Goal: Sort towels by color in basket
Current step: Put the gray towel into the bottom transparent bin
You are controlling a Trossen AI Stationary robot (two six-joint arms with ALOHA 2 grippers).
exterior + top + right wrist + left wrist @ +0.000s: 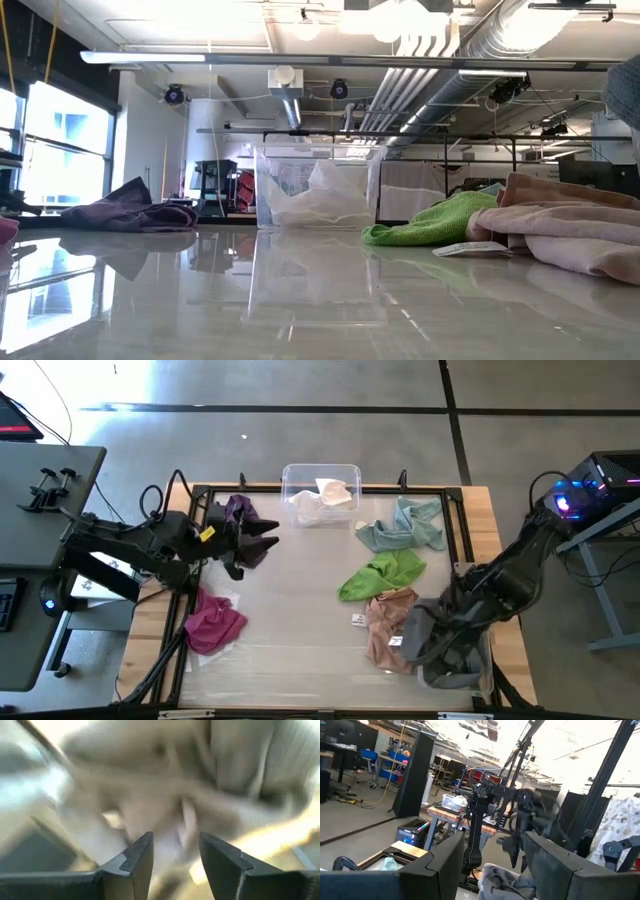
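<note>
My left gripper (272, 536) (495, 845) is open and holds nothing; it hangs level beside the purple towel (238, 510) (130, 212), which lies near the far left corner. My right gripper (440, 635) (175, 842) is open, low at the near right corner, right at the grey towel (450, 650) (502, 880) (165, 785), which drapes over a container (487, 665). On the table lie a magenta towel (213, 622), a pale teal one (405, 528), a lime green one (383, 573) (430, 225) and a pink one (388, 625) (560, 230). White towels (322, 500) (320, 205) sit in the clear basket (300, 472). My right gripper points down at the grey towel, whose folds fill the right wrist view just past the open fingertips (142, 847). I cannot tell whether the fingers touch the cloth.
A black frame (300, 488) borders the glossy tabletop. The clear basket stands at the far edge's middle. The table's centre and near-middle strip (300, 610) are bare. A white tag (357, 620) lies beside the pink towel. A desk with equipment stands beyond the left edge.
</note>
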